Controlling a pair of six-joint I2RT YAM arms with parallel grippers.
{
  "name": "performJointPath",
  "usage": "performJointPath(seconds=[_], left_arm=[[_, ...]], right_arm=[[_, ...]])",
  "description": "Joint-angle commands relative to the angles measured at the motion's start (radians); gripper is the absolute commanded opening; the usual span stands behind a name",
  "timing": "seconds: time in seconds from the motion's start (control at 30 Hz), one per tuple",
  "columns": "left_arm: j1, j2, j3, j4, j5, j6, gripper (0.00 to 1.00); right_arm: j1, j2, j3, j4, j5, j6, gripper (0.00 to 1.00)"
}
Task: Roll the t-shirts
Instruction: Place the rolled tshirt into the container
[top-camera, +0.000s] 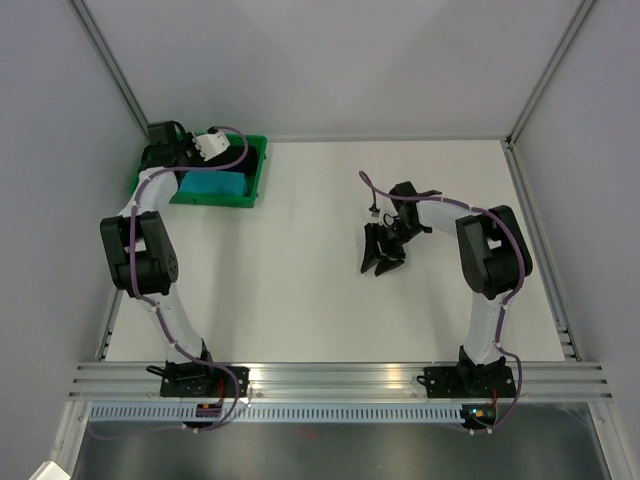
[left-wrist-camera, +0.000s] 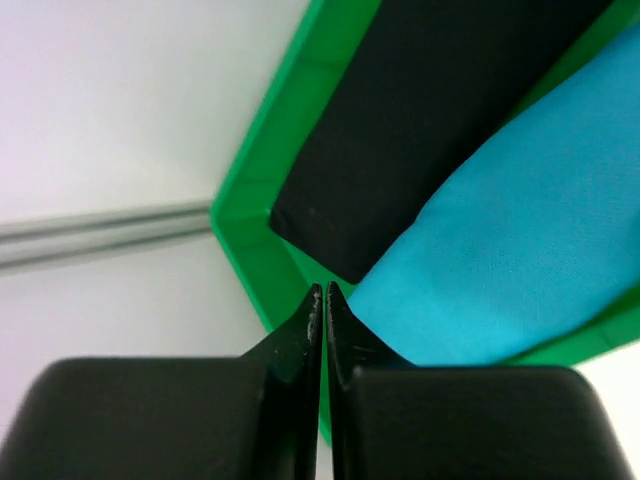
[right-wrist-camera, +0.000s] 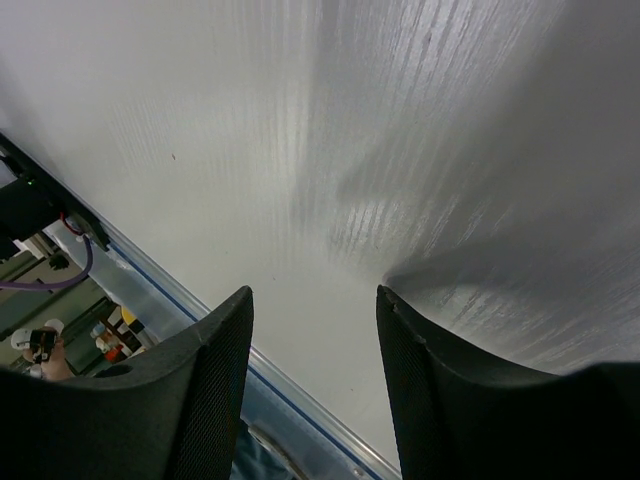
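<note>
Snugly, matte black t-shirt (left-wrist-camera: 420, 130) and teal t-shirt (left-wrist-camera: 520, 240) fill glossy tray (left-wrist-camera: 270, 150).

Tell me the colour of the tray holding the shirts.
Bright green. The tray shows best in the left wrist view.

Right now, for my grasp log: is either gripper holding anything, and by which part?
Nothing visibly. The left gripper is shut beside a corner of the teal cloth t-shirt, no cloth between its tips; the right gripper is open, empty.
</note>
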Motion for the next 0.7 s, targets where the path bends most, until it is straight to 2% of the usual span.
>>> performJointPath(seconds=[0.0, 0.3, 0.47, 0.67], left_arm=[[0.016, 0.094, 0.060, 0.014, -0.148, -0.189, 0.03], [0.059, 0.238, 0.152, 0.019, -0.324, -0.389, 0.02], [0.056, 0.300, 0.175, 0.025, -0.333, -0.475, 0.02], [0.062, 0.282, 0.161, 0.023, -0.413, -0.553, 0.02]], right_arm=[[0.005, 0.003, 0.000, 0.019, -0.022, -0.002, 0.58], [0.006, 0.009, -0.018, 0.035, -0.027, 0.004, 0.58], [0.006, 0.009, -0.004, 0.022, -0.028, 0.001, 0.58], [0.005, 0.006, 0.031, -0.001, -0.019, 0.001, 0.58]])
